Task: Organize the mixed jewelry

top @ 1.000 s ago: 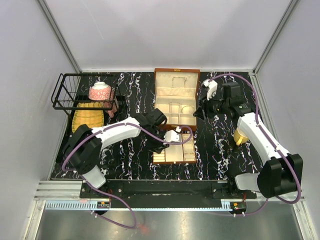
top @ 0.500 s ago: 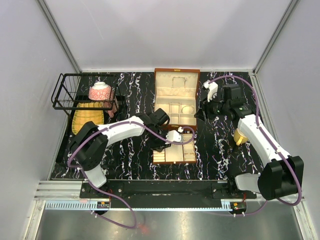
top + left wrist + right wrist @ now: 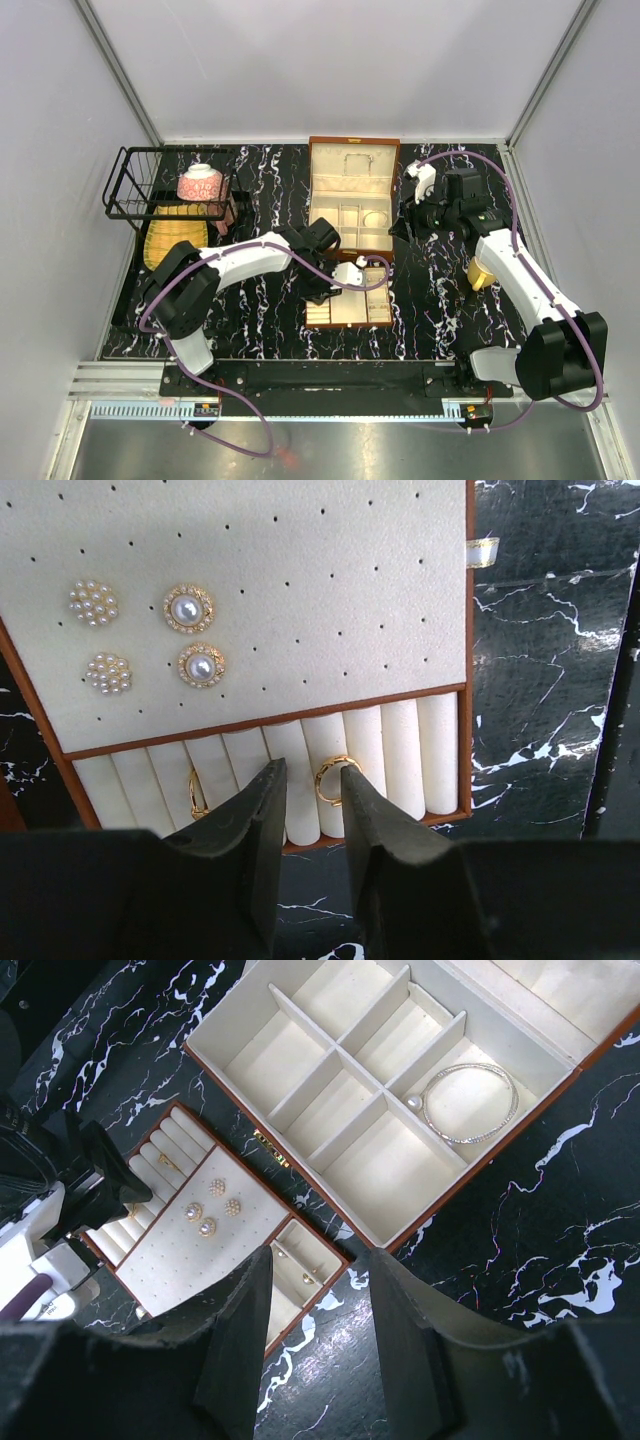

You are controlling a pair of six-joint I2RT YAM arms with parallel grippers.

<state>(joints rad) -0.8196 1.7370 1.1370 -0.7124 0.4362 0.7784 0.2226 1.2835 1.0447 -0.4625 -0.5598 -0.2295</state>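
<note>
While the left claw hangs low over the tray, its jaws stand a little apart with nothing between them, and a white ring roll shows through the gap. Just past the right-hand fingertip a gold ring sits wedged among the rolls. A second ring sits in a slot farther left. On the tray's perforated pad four studs are pinned in a tight group: two single pearls with gold rims and two clusters of tiny pearls.

Seen from above, the tray lies on the black marble table just in front of the open brown box. The right claw hovers by the box's right side, its jaws parted and empty. Its camera looks down into the box's cream compartments. A pale bangle lies flat in the right-hand one, with a small pearl just beside its rim; the other compartments in view hold nothing I can make out. Two tiny pieces lie in a small side compartment of the tray, too small to identify.

A yellow cup stands beside the right arm. A wire basket with a pink bowl sits at the table's far left.
</note>
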